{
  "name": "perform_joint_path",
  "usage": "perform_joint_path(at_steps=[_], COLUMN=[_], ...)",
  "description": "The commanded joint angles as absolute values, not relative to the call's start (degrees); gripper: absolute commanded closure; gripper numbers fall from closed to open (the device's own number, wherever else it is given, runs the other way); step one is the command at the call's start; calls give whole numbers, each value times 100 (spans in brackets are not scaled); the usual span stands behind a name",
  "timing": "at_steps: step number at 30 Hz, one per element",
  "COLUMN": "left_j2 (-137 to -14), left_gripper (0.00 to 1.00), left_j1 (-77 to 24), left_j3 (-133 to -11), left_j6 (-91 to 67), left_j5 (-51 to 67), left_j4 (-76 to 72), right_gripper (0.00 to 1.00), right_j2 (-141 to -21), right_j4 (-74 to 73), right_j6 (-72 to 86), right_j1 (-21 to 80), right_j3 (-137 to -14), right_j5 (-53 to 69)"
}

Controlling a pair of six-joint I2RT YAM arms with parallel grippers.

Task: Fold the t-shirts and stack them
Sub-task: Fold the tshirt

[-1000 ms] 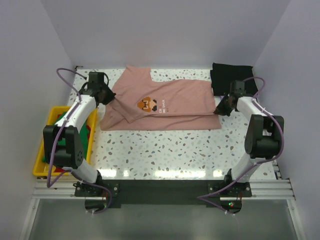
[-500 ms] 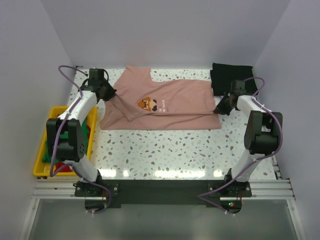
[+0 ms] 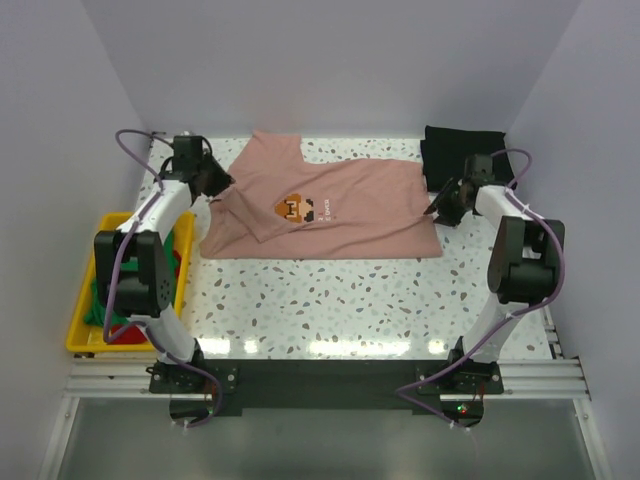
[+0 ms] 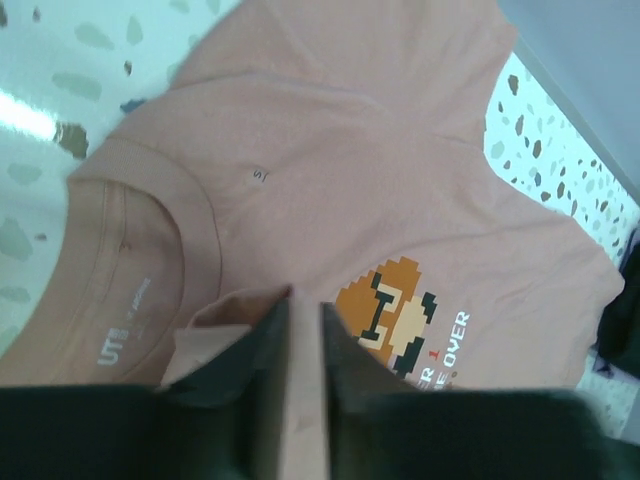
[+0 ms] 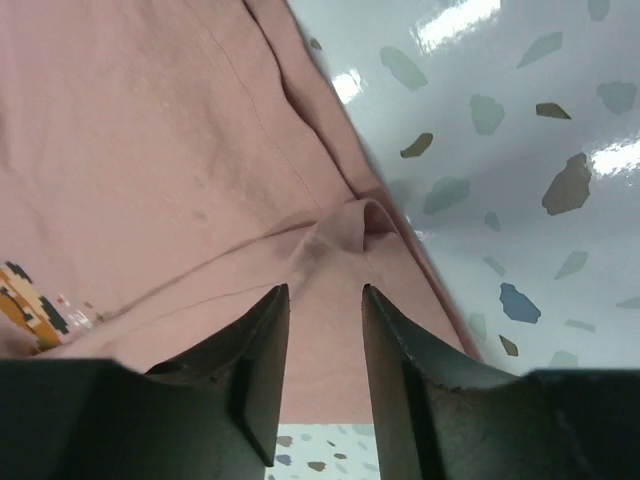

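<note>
We read "UT" inside the neck of the pink t-shirt (image 3: 330, 215), a small "S" tag below it, and "OVER" beside a pixel mushroom face on the chest. The shirt lies partly folded across the far half of the tabletop (image 3: 330, 300). The left pincer (image 4: 303, 320) is opening over a fold at its 9 o'clock edge, and the right pincer (image 5: 325, 305) is opening over puckered cloth at its 3 o'clock edge. We note a folded black shirt (image 3: 460, 150) at the tabletop's 1 o'clock corner.
</note>
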State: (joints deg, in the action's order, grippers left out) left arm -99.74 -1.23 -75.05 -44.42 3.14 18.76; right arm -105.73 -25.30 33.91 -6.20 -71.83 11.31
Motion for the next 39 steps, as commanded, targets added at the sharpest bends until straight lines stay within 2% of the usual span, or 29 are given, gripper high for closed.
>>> perform_joint_path(at_steps=[1, 2, 3, 4, 7, 10, 12, 15, 18, 20, 21, 27, 31, 33, 39], left_j2=[-9984, -9984, -9967, -9932, -9677, -9178, -8896, -8150, -7902, -7910, -7980, -8806, -8974, -8982, -8991], left_gripper=[60, 53, 41, 36, 32, 35, 45, 51, 56, 58, 62, 70, 71, 66, 64], left_j1=[139, 167, 193, 193, 193, 149, 123, 53, -316, -351, -352, -360, -299, -220, -44], left_j3=[-7514, -7532, -7532, -7524, -7339, -6814, -6418, -5627, -5064, -4844, -4817, -5194, -5037, -4949, -4676], left_j6=[-4254, -4245, -4236, -4219, -4228, -4350, -4578, -4815, -5027, -5115, -5133, -5124, -5273, -5370, -5370], left_j5=[816, 878, 949, 1010, 941, 617, 309, 18, -324, -369, -239, -544, -940, -1019, -923], left_j4=[1090, 1064, 1055, 1037, 1168, 1616, 1819, 1837, 1732, 1609, 1487, 1818, 1952, 1969, 1978], right_gripper=[54, 51, 46, 45, 44, 44, 48, 53, 55, 56, 56, 56, 54, 52, 53], right_j2=[-10381, -10328, -10249, -10074, -9739, -9213, -8721, -8229, -8104, -8173, -8226, -8543, -8491, -8473, -8648], right_j4=[-2513, -2566, -2593, -2601, -2584, -2497, -2347, -2102, -1978, -1864, -1863, -2083, -2215, -2241, -2268], right_j6=[3252, 3226, 3182, 3147, 3129, 3173, 3330, 3489, 3559, 3542, 3472, 3428, 3445, 3480, 3428], right_j1=[-659, -650, -659, -642, -528, -299, -185, -106, -97, -44, 121, 879, 870, 844, 352], right_j3=[-7602, -7620, -7620, -7542, -7183, -6569, -6146, -5312, -5046, -5018, -5088, -5546, -5397, -5335, -5116], right_j5=[1213, 1213, 1117, 1099, 1055, 853, 765, 703, 738, 895, 896, 308, 18, -227, -71])
